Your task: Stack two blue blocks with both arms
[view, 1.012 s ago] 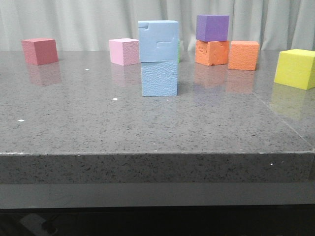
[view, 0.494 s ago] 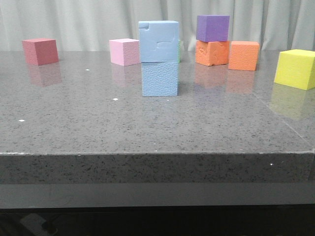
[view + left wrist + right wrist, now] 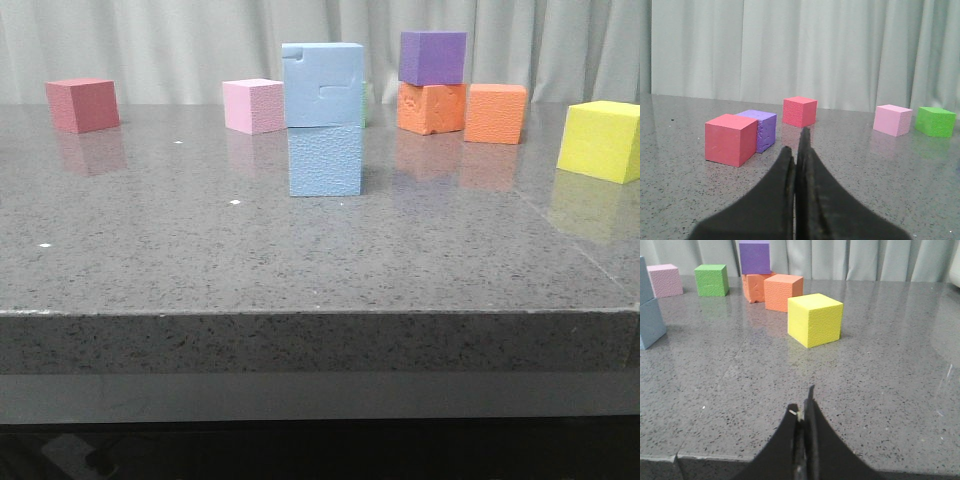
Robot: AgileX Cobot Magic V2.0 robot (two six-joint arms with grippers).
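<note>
Well ahead of both claws, one blue block (image 3: 322,84) sits squarely on the other blue block (image 3: 324,160) on the table (image 3: 300,250). Left claw (image 3: 796,152) and right claw (image 3: 805,407) are pressed together, empty; stacking looks finished.

Grey speckled stone table (image 3: 300,260) w/ foam cubes resting on it: red (image 3: 82,104) far left, pink (image 3: 253,105), lower blue block (image 3: 324,160) at centre, two orange cubes (image 3: 430,108) (image 3: 494,112) side by side, yellow (image 3: 600,140) at right.
</note>
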